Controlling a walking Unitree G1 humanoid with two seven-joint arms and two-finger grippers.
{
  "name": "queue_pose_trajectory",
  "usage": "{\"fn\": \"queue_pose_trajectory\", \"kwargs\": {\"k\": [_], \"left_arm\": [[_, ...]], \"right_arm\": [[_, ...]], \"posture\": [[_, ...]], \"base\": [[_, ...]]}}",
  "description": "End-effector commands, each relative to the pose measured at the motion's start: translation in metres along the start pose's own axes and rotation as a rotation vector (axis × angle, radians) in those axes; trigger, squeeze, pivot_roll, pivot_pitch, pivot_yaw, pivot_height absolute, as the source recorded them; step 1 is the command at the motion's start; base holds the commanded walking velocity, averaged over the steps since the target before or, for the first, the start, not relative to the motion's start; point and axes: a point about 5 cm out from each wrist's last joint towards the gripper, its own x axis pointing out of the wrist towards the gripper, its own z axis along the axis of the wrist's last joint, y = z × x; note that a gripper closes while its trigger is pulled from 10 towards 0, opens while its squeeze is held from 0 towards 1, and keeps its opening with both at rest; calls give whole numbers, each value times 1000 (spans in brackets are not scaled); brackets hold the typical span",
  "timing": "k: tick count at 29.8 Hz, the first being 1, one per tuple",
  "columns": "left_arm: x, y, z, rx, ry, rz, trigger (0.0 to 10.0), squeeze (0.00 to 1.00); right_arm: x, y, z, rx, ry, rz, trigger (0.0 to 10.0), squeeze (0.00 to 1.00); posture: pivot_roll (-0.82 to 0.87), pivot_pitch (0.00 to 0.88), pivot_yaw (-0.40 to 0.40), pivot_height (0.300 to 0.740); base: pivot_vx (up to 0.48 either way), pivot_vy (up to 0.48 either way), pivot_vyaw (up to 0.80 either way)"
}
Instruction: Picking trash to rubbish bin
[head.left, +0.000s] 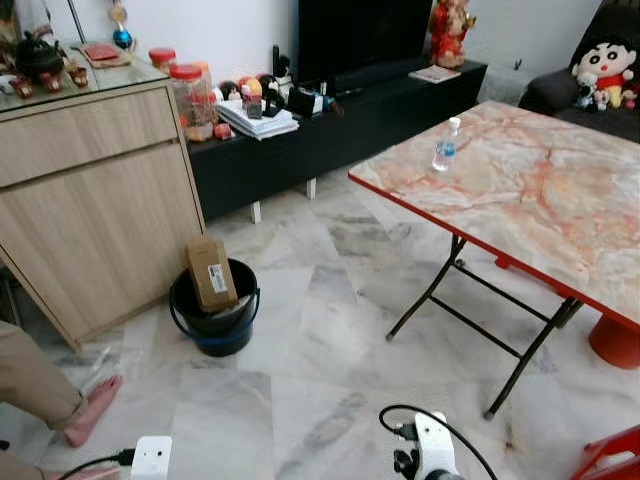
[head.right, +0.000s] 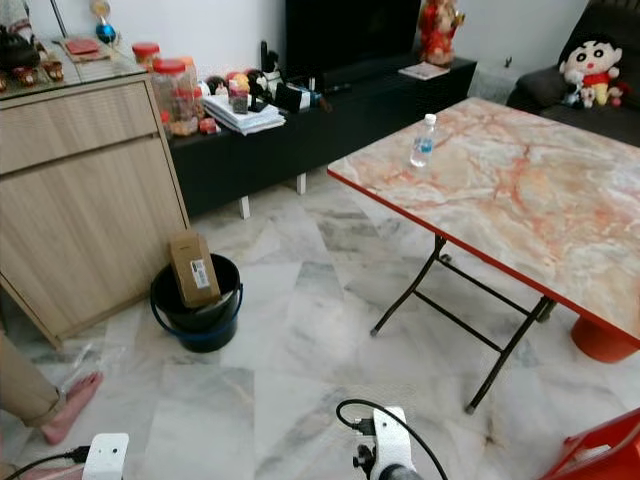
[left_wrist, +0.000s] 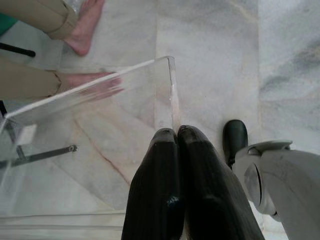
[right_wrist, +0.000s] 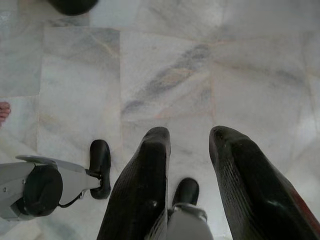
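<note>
The cardboard box (head.left: 211, 274) is sitting tilted in the black bucket (head.left: 214, 310), sticking up above the rim. The bucket's on the marble floor (head.left: 300, 330) right beside the wooden cabinet (head.left: 95, 200). A small water bottle (head.left: 446, 145) stands upright near the far corner of the marble-topped bench (head.left: 540, 200), well apart from the bucket. Left pincer (left_wrist: 177, 145) is clenched on a clear plastic item, pointing down at the floor near a person's bare foot (left_wrist: 86, 25). Right pincer (right_wrist: 190, 145) is released, fingers spread over the floor tiles.
</note>
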Motion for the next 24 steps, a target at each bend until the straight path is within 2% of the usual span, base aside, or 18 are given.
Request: {"fn": "queue_pose_trajectory", "kwargs": {"k": [1, 3, 6, 21, 24], "left_arm": [[0, 0, -1, -5, 6, 10, 10000, 0], [0, 0, -1, -8, 7, 12, 10000, 0], [0, 0, -2, -12, 8, 14, 10000, 0], [-1, -1, -5, -21, 15, 15, 10000, 0], [-1, -2, -5, -22, 16, 13, 10000, 0]], "right_arm": [[1, 0, 5, -11, -18, 4, 10000, 0], [0, 1, 3, -45, -6, 12, 10000, 0], [0, 0, 2, 3, -7, 1, 10000, 0], [0, -1, 2, -49, -1, 9, 10000, 0], [0, 0, 2, -62, -2, 10, 10000, 0]], "posture": [[12, 0, -50, 740], [13, 0, -52, 740], [13, 0, -54, 740], [13, 0, -61, 740], [13, 0, -63, 740]], "base": [[296, 0, 619], [292, 0, 800], [290, 0, 673], [295, 0, 0], [292, 0, 633]]}}
